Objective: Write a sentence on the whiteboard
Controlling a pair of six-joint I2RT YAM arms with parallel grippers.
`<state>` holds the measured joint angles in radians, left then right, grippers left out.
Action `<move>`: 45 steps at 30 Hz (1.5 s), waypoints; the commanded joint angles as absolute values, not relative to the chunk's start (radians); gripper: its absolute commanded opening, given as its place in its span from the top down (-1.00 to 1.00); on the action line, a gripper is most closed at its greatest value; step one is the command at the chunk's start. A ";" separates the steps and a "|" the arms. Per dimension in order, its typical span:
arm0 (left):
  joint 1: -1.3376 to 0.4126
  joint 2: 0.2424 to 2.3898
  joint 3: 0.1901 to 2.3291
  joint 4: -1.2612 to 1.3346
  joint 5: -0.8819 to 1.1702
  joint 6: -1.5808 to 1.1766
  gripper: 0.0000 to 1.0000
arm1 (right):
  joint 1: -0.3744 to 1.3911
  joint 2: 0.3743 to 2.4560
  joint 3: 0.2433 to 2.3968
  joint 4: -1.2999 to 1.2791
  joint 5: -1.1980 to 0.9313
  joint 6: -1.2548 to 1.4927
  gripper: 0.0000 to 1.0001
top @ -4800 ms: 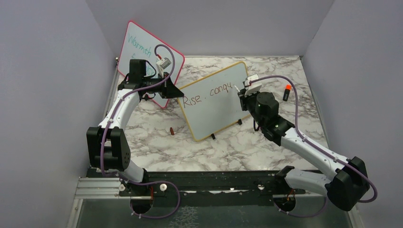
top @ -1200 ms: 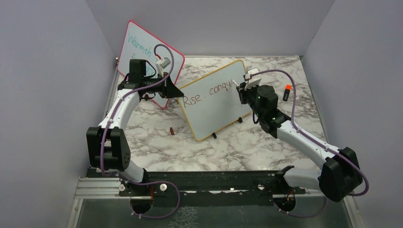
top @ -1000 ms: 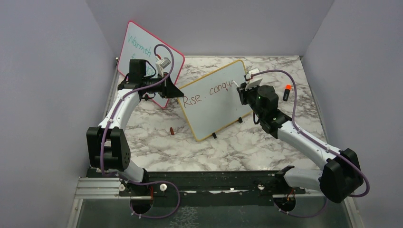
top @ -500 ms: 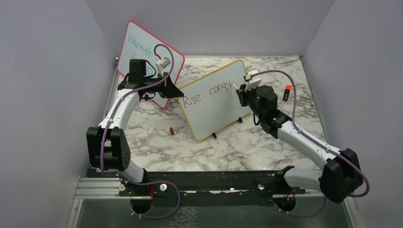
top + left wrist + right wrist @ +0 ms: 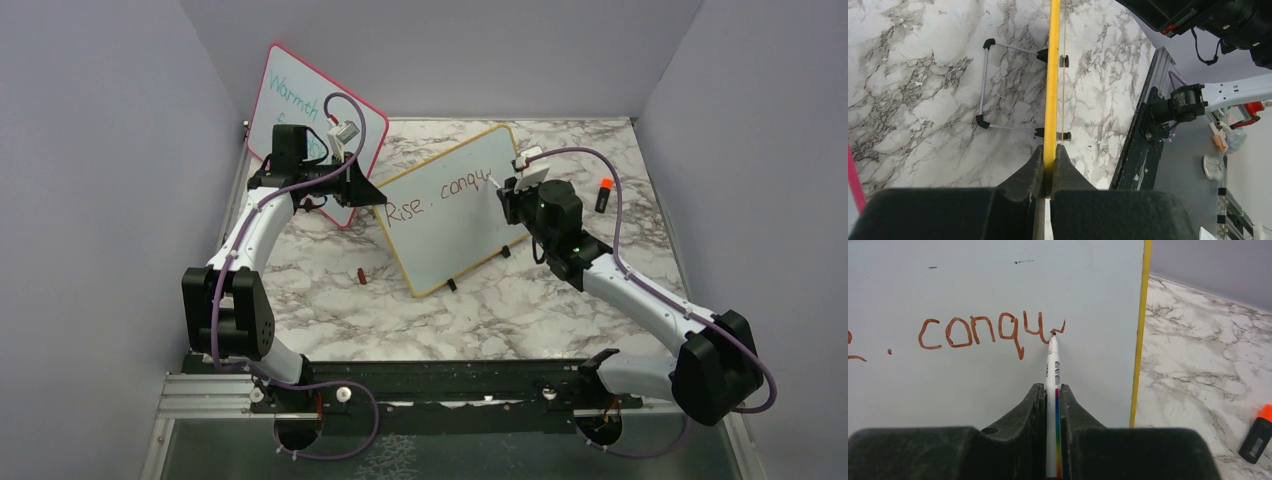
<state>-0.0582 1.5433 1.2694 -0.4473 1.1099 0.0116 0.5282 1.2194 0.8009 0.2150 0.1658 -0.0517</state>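
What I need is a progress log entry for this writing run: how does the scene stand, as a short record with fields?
whiteboard: yellow-framed, propped on its feet on the marble table
left gripper: shut on the whiteboard's yellow edge
right gripper: shut on the marker
marker tip: touching the board just after the "u"
sentence: reads "Rise . conqu" plus a started stroke; unfinished
pink-framed board: teal writing, behind the left arm
orange-capped pen: lying on the table, right of the whiteboard

The grey-veined marble table [image 5: 480, 310] bears a yellow-framed whiteboard [image 5: 450, 235] and a pink-framed board [image 5: 290, 95]. An orange-capped black marker [image 5: 603, 194] lies near its right edge.
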 commanded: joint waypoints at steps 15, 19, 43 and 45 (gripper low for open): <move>-0.043 1.537 1.290 -0.482 1.094 0.023 1.00 | 0.518 1.251 0.827 0.276 0.216 -0.057 0.99; -0.044 1.537 1.290 -0.483 1.095 0.025 1.00 | 0.516 1.249 0.831 0.285 0.222 -0.060 0.99; -0.044 1.538 1.293 -0.485 1.096 0.026 1.00 | 0.514 1.243 0.862 0.250 0.107 -0.078 0.99; -0.044 1.539 1.293 -0.485 1.096 0.026 1.00 | 0.514 1.241 0.862 0.233 0.103 -0.073 0.99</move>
